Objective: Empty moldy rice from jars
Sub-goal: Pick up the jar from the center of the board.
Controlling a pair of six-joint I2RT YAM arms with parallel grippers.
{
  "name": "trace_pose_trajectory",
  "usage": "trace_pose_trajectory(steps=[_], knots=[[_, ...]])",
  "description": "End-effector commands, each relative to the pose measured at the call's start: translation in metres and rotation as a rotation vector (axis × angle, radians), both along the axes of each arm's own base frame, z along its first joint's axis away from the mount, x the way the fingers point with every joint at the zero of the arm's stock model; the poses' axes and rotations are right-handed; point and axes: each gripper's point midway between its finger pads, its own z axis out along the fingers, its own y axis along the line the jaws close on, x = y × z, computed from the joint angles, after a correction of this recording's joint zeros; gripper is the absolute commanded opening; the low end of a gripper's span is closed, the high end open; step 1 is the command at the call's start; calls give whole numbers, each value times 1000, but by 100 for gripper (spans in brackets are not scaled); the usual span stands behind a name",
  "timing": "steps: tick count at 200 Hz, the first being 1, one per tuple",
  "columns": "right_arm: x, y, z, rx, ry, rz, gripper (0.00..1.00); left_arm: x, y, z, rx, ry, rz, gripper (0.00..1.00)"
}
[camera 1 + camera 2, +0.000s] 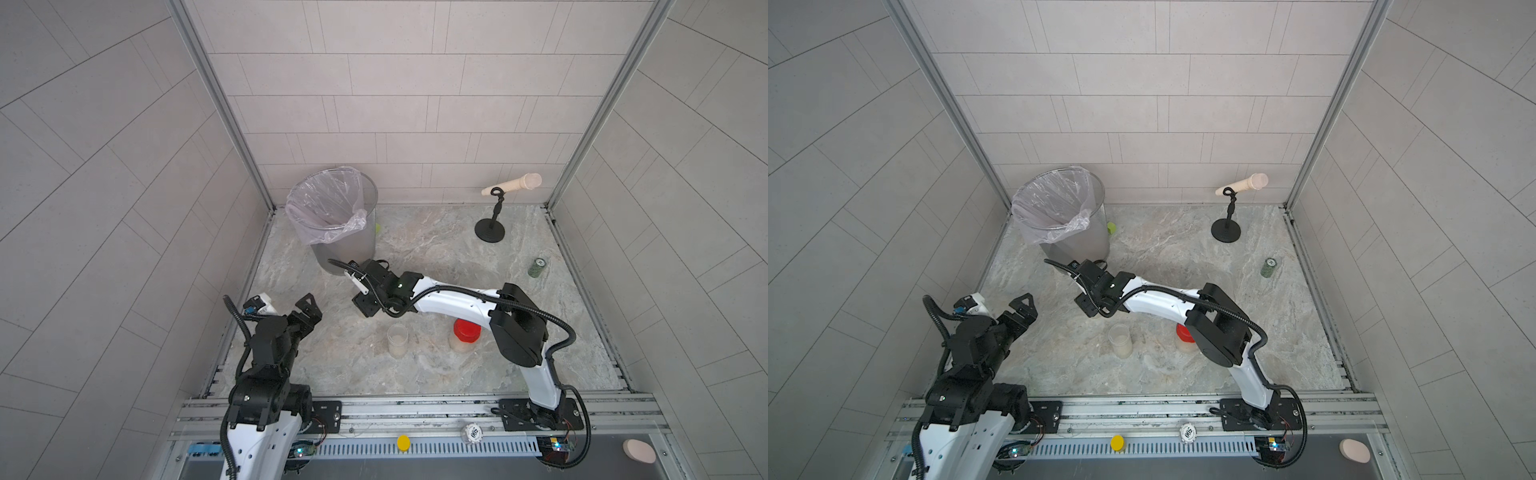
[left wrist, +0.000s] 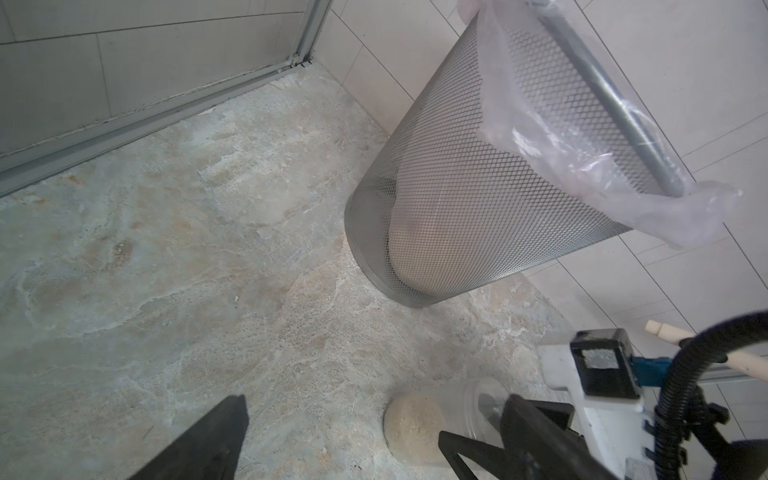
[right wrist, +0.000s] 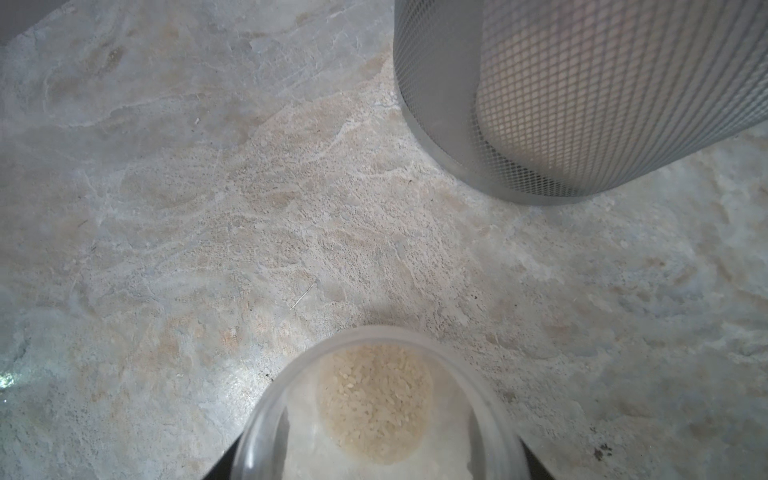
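Observation:
An open clear jar (image 3: 374, 415) of moldy rice (image 3: 374, 399) stands on the stone floor just in front of the bin. My right gripper (image 3: 378, 461) reaches down over it, a dark finger pressed against each side of the jar wall; in both top views the right gripper (image 1: 365, 303) (image 1: 1088, 301) covers this jar. The left wrist view shows the same jar (image 2: 415, 428). A second clear jar (image 1: 397, 340) (image 1: 1120, 340) and a red-lidded jar (image 1: 466, 334) (image 1: 1185, 338) stand nearer the front. My left gripper (image 1: 307, 313) (image 2: 365, 449) hovers open and empty at the left.
The metal mesh bin (image 1: 353, 249) (image 1: 1084, 245) (image 2: 457, 208) (image 3: 561, 104) with its plastic liner stands at the back left. At the back right stands a black stand (image 1: 490, 230) holding a wooden piece. A dark green cylinder (image 1: 539, 267) stands by the right wall.

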Motion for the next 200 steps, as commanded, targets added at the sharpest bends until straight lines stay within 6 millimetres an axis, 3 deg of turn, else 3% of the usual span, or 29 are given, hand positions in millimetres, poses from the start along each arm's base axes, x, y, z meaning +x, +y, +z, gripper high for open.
trace_pose_trajectory(steps=[1, 53, 93, 132, 200], knots=[[5, -15, 9, 16, 3, -34, 50, 5, -7, 7, -1, -47, -42, 99], [18, -45, 45, 60, -28, -97, 41, 20, -29, 18, 5, -77, -172, 100], [23, -96, 75, 82, -33, -204, 41, 33, -45, 36, 50, -76, -265, 100], [15, -142, 102, 78, -14, -257, 41, 39, -61, 51, 148, -86, -323, 100], [-3, -195, 130, 142, 100, -351, 42, 41, -138, 57, 358, -61, -553, 100]])
